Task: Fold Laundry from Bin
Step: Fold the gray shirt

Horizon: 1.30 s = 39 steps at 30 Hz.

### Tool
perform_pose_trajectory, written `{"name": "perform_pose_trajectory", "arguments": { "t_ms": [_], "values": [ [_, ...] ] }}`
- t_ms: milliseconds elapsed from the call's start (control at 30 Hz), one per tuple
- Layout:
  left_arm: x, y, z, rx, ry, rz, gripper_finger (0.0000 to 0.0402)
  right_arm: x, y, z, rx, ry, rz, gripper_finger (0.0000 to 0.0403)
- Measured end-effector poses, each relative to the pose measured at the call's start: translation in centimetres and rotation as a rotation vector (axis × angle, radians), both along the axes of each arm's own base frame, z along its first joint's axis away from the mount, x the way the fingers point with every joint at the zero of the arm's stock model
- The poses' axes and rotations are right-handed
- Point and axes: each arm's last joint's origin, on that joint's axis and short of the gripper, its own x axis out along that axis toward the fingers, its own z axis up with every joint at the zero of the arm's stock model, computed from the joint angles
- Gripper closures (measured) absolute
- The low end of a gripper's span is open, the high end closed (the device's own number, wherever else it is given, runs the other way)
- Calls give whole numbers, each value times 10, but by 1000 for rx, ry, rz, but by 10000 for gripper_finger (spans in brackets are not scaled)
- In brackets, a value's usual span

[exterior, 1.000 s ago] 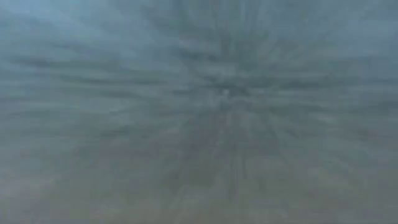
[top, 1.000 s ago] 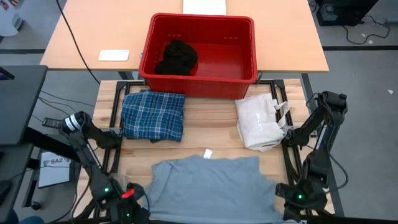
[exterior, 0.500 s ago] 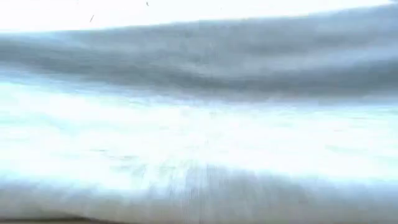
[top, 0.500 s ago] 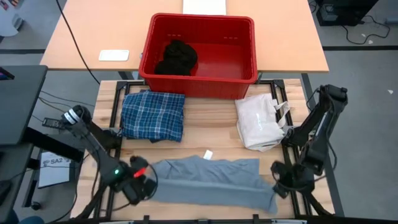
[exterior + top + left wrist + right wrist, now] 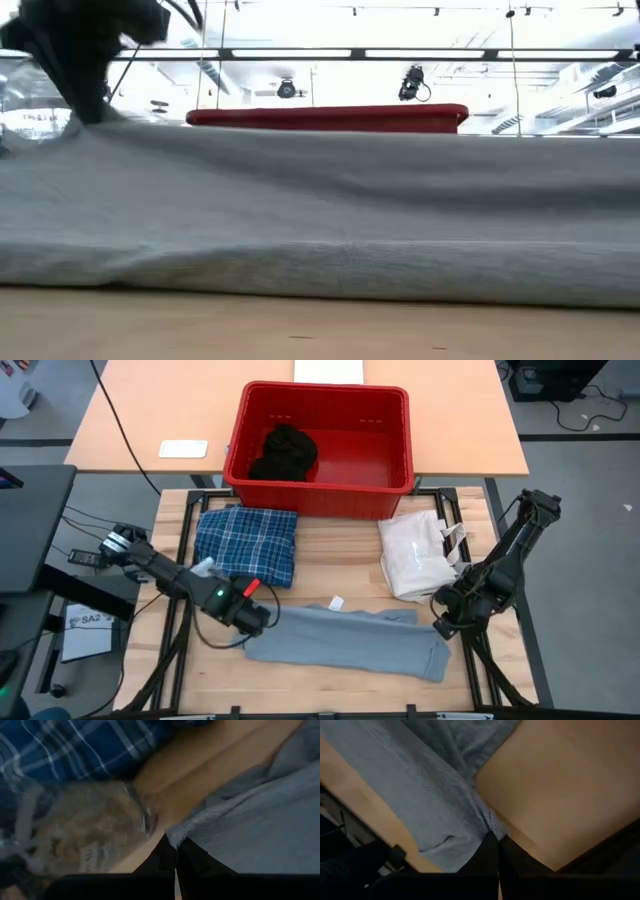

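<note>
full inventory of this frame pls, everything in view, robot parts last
grey garment: 1, light grey, half-folded band across the table's near side
plaid shirt: 1, blue and white, folded, left side of table below the bin
white fabric bag: 1, white with cords, right side of table
red bin: 1, bright red, at the table's far edge
black garment: 1, black, bunched in the bin's left part
white tag: 1, small, on the wood just above the grey garment
white flat item: 1, on the far desk left of the bin
left hand: 1, dark, shut on the grey garment's left corner
right hand: 1, dark, shut on its right corner
</note>
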Motion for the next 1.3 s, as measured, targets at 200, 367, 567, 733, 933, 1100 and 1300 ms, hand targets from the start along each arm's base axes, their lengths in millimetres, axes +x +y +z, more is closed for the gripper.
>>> {"name": "perform_pose_trajectory", "arguments": {
  "t_ms": [200,367,567,733,933,1100,1300],
  "values": [
    [2,9,-6,-37,40,28,393,1,-8,-6,-20,-18,-28,400],
    [4,13,-6,-22,10,109,352,2,-14,-7,-70,-10,-76,369],
    [5,14,-5,12,-30,179,270,6,-19,-8,-84,-13,-217,313],
    [6,8,9,-1,-49,141,207,9,-16,1,-15,-35,-240,271],
    [8,1,47,53,-117,6,177,15,-13,23,-22,-178,-220,246],
    [23,17,56,77,-173,-62,189,21,-13,32,-45,-302,-219,247],
    [53,38,61,94,-331,-170,210,27,-10,36,-21,-379,-217,247]
  ]
}}
